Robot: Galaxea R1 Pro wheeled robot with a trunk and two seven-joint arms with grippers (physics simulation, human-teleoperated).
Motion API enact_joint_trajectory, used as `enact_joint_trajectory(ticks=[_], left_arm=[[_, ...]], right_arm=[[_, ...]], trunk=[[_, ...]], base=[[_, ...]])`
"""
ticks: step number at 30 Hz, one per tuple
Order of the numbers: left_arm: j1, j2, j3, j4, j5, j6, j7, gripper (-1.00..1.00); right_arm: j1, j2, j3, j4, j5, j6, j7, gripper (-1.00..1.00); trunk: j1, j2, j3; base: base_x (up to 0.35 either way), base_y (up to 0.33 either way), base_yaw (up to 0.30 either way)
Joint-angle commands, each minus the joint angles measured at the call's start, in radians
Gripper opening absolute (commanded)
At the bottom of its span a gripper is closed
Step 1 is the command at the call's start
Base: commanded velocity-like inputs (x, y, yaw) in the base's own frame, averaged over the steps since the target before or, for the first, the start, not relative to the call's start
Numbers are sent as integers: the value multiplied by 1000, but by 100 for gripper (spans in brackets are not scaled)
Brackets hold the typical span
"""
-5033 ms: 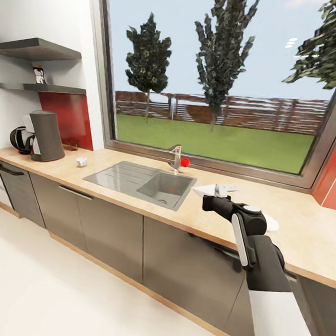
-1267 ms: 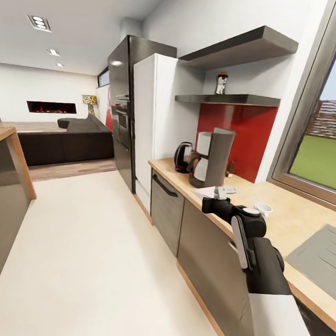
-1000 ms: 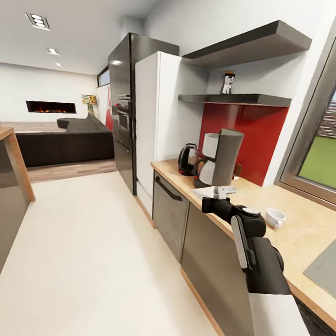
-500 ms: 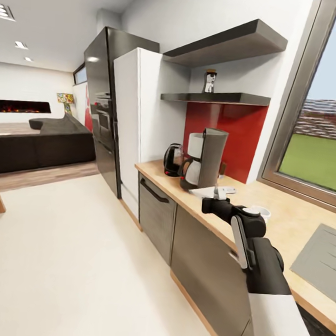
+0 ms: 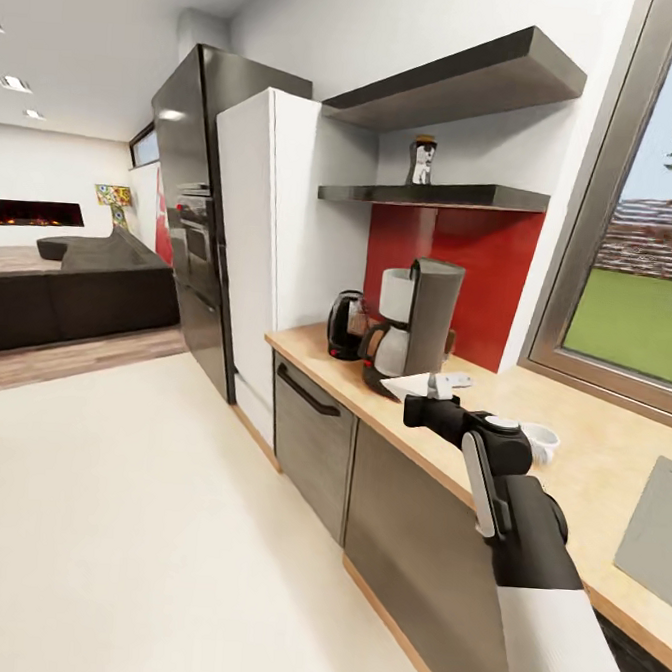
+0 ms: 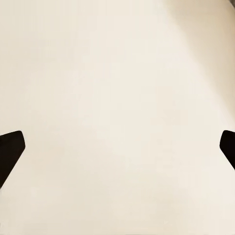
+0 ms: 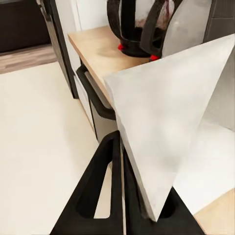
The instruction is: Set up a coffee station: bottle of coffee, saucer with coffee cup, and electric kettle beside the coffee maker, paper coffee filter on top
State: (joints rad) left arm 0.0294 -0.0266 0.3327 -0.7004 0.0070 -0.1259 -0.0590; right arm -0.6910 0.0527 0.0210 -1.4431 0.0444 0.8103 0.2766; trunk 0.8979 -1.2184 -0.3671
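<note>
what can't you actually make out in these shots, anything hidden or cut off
- Saucer: none can be made out; in the head view the right arm covers the counter beside the coffee cup.
- Electric kettle: in the right wrist view, the coffee maker covers its right part and the top edge cuts off the rest.
- Bottle of coffee: too small in the head view to read its label.
- Sink: cut by the head view's right edge.

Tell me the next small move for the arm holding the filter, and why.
Probably raise the right gripper and carry it on toward the coffee maker. It is shut on the paper coffee filter, held below the maker's top, and the filter belongs up there.
</note>
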Motion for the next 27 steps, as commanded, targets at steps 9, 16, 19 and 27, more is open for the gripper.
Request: enact_joint_trajectory(ticks=[9, 16, 19, 27], left_arm=[[0, -1, 4, -1, 1, 0, -6, 100], [0, -1, 5, -1, 1, -1, -7, 100], [0, -1, 5, -1, 1, -1, -6, 100], [0, -1, 5, -1, 1, -1, -6, 100]], right_arm=[[-1, 1, 0, 0, 7, 4, -7, -100], [-1, 1, 0, -1, 6, 4, -7, -100], [-1, 1, 0, -1, 6, 4, -7, -100], [-1, 1, 2, 0, 6, 4, -7, -100]], trunk=[[1, -1, -1], [1, -1, -1], [1, -1, -1], [1, -1, -1]], base=[[261, 217, -22], [239, 199, -198], [77, 65, -252], [16, 20, -259]])
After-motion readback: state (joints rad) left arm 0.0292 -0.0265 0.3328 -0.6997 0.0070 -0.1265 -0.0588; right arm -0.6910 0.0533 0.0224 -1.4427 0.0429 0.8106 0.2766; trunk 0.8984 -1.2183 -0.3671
